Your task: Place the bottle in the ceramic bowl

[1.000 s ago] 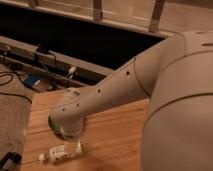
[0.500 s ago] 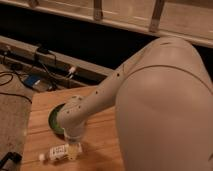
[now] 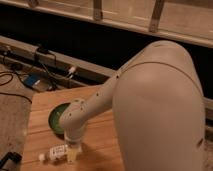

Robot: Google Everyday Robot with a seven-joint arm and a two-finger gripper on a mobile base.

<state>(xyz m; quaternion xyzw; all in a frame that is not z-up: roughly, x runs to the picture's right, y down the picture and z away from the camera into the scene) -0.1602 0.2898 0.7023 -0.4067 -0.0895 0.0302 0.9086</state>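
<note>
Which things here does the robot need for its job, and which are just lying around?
For the job:
- the bottle, lying on its side on the wooden table
- the green ceramic bowl, partly behind the arm
- the robot's hand, down at the bottle

Just lying about:
- the cables on the floor
- the blue thing beside them

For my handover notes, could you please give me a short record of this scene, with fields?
table: wooden, holds both things
bowl: green, upright, partly hidden behind the arm
bottle: white, lying on its side near the table's front edge, outside the bowl
gripper: open, down low at the bottle's end away from the cap; whether it touches cannot be told
task state: bottle not yet in the bowl
</note>
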